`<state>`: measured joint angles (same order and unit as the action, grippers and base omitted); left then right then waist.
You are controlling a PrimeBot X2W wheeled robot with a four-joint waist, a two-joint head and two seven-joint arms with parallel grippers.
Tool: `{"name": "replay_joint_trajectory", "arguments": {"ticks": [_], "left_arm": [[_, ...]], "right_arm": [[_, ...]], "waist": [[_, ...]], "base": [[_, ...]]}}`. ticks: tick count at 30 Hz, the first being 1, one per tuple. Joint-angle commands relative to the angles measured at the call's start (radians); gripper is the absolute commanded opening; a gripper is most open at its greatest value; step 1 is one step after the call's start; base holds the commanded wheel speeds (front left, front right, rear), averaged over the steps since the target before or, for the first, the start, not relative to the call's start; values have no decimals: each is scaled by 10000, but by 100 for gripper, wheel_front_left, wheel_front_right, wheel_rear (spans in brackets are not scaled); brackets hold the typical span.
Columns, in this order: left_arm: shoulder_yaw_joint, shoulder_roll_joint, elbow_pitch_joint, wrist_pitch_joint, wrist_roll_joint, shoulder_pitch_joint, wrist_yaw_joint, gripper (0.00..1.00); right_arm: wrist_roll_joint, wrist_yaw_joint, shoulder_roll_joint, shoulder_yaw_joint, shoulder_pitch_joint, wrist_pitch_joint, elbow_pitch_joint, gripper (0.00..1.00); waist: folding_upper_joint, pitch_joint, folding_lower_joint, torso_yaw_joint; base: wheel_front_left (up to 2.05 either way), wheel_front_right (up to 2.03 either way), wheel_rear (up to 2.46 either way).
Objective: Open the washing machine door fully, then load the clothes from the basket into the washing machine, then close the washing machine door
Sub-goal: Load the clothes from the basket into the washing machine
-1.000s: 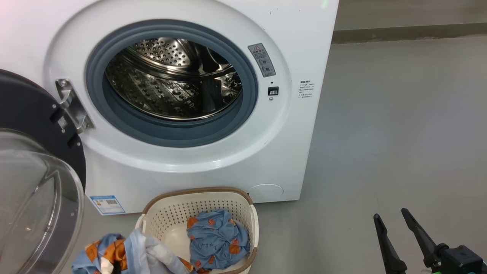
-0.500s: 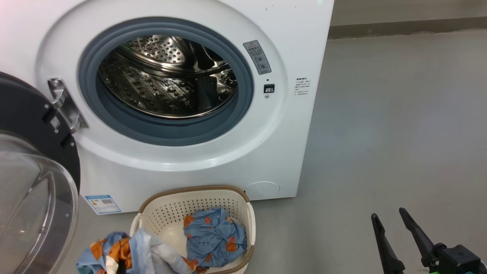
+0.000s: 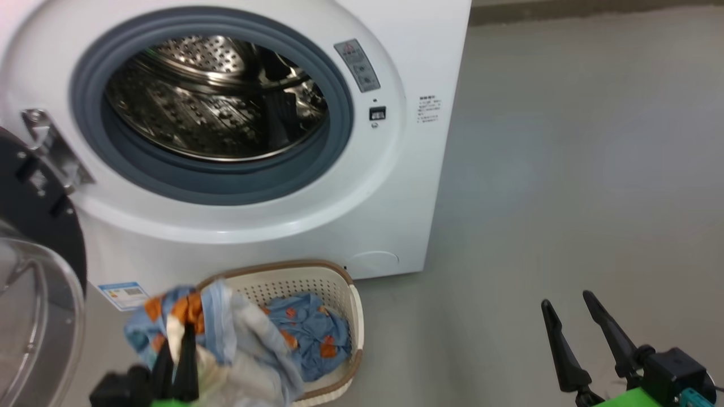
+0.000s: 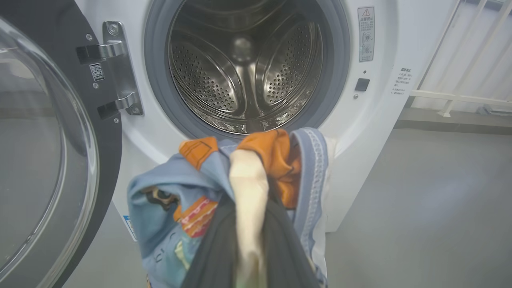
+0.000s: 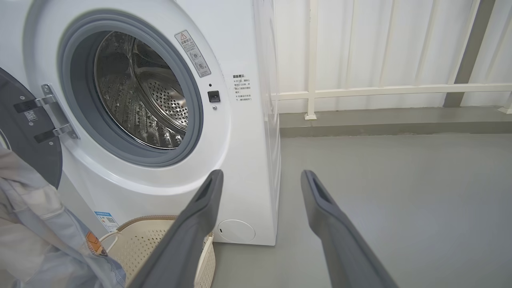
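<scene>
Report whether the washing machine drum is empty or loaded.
Empty: the washing machine drum shows bare perforated steel walls, with no cloth inside.

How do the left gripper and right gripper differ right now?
The left gripper is shut on a bundle of clothes; the right gripper is open and empty. The left gripper hangs by the basket, before the washing machine; the right gripper is off over the floor. Both have long dark fingers.

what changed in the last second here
The left gripper, shut on a bundle of clothes, has moved it level at the left side of the basket; the head camera also shifted. The right gripper stays open, the door open, one blue piece in the basket.
</scene>
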<state>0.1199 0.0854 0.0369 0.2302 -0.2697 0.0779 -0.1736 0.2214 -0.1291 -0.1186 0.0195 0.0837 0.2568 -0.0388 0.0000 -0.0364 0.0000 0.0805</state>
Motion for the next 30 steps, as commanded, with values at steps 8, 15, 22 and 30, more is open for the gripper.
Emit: {"name": "replay_joint_trajectory", "arguments": {"ticks": [8,15,22,30], "left_arm": [[-401,307,1136,30,52,-3120,71,0],[-767,773,2478,62,87,-5157,1,0],[-1094,1382,3856,185,147,-6839,41,0],[-1297,1874,5386,271,198,-8395,120,0]], "right_arm": [[-49,-16,141,469,-1025,49,383,100],[7,-16,386,549,-1530,49,423,100],[73,-16,558,785,-1851,49,380,100],[141,-16,641,1161,-2063,49,338,100]], "waist": [[0,-1233,0,997],[0,-2177,0,1866],[0,-3012,0,2558],[0,-3676,0,2925]], "base": [[0,0,0],[0,0,0],[0,0,0],[0,0,0]]}}
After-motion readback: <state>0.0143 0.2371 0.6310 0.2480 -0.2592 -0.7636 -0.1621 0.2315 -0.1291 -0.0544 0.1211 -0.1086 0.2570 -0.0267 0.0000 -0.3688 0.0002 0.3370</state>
